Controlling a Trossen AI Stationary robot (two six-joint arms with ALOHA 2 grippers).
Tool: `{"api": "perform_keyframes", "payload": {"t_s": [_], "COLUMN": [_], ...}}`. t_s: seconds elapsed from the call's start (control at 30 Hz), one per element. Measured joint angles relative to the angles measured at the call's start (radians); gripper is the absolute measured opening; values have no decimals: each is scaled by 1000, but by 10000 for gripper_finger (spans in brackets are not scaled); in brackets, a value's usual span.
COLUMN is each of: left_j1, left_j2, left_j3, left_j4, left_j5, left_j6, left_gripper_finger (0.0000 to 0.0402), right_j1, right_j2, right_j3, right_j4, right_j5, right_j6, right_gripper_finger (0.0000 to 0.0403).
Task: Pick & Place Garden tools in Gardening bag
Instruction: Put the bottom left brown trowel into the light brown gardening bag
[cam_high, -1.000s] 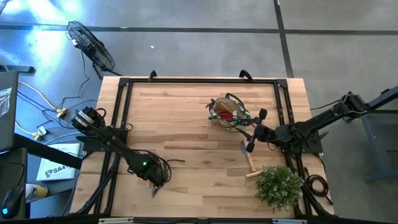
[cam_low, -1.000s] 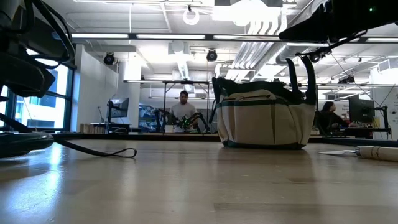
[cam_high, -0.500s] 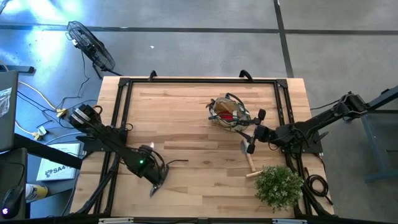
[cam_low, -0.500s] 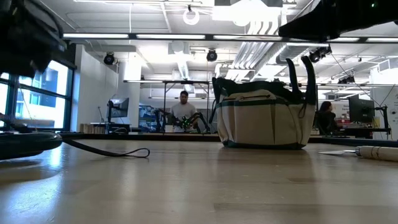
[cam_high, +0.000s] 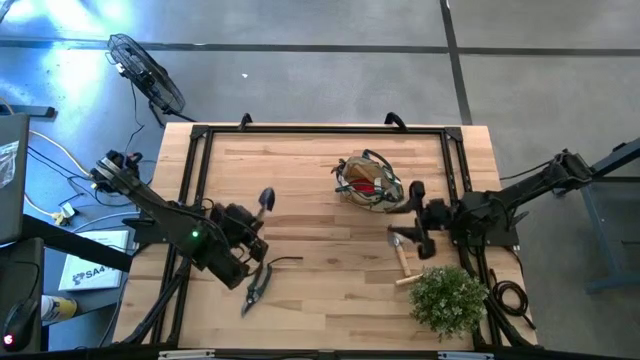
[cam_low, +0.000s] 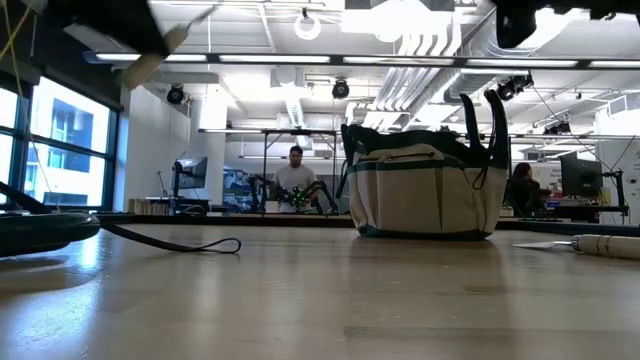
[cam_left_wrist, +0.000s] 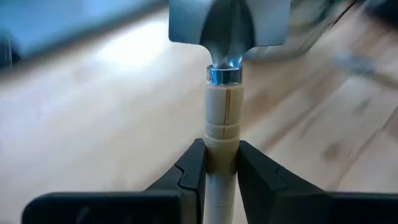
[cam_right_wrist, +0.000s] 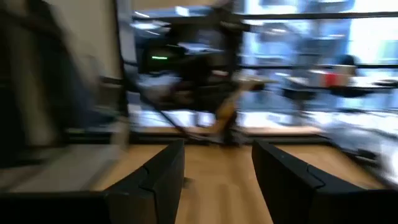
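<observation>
Holding a trowel (cam_left_wrist: 224, 106) by its handle in the left pincer (cam_left_wrist: 221, 165), blade outward; gardening bag (cam_high: 367, 182) lying across the desk, nearer the empty, parted right pincer (cam_right_wrist: 217, 180).

Lighting was pretty even from above, mostly those ceiling strip lights (cam_low: 300, 58) and a round lamp (cam_low: 307, 25) in the low view, plus daylight through the windows (cam_low: 62, 140) on that side. The table (cam_low: 320, 300) picked up a soft sheen close to the lens and went mushy in the foreground. The high view was crisp, with only faint shadows under the arms. The left wrist view had a sharp trowel (cam_left_wrist: 225, 93) handle over a smeared background. The right wrist view was heavy motion blur, with blown-out glare from the windows there.
</observation>
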Motion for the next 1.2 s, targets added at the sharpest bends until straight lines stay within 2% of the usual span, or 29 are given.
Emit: {"api": "perform_keyframes", "payload": {"t_s": [0.07,0.2,0.33,0.43,0.53,0.6,0.67,0.73,0.83,0.93,1.0,1.1,1.2], "left_j1": [1,25,77,126,180,220,273,336,430,501,537,566,585], "left_j2": [-22,-51,-59,-59,-59,-59,-59,-59,-41,-32,-11,7,52], "left_j3": [0,1,1,1,1,-11,-20,-29,-47,-91,-117,-166,-186], "left_j4": [64,202,383,570,792,962,1103,1223,1365,1421,1526,1630,1688], "left_j5": [-90,-189,-176,-100,47,165,366,622,915,1086,1210,1309,1335], "left_j6": [134,366,611,821,1076,1249,1403,1496,1526,1528,1534,1521,1518], "left_gripper_finger": [56,56,56,56,56,56,56,56,56,56,56,56,56], "right_j1": [1,0,0,-10,-29,-41,-45,-44,-24,8,22,26,11], "right_j2": [-12,14,101,184,260,303,342,378,400,402,402,402,402], "right_j3": [0,0,0,0,2,28,59,100,155,208,245,291,319], "right_j4": [1,55,234,400,541,552,537,520,468,366,299,220,183], "right_j5": [-67,-49,-24,-18,-3,-7,-33,-54,-56,-24,18,53,60], "right_j6": [30,44,-25,-80,-94,-92,-92,-103,-139,-189,-198,-197,-189], "right_gripper_finger": [179,179,179,179,179,179,179,179,179,179,179,186,202]}}
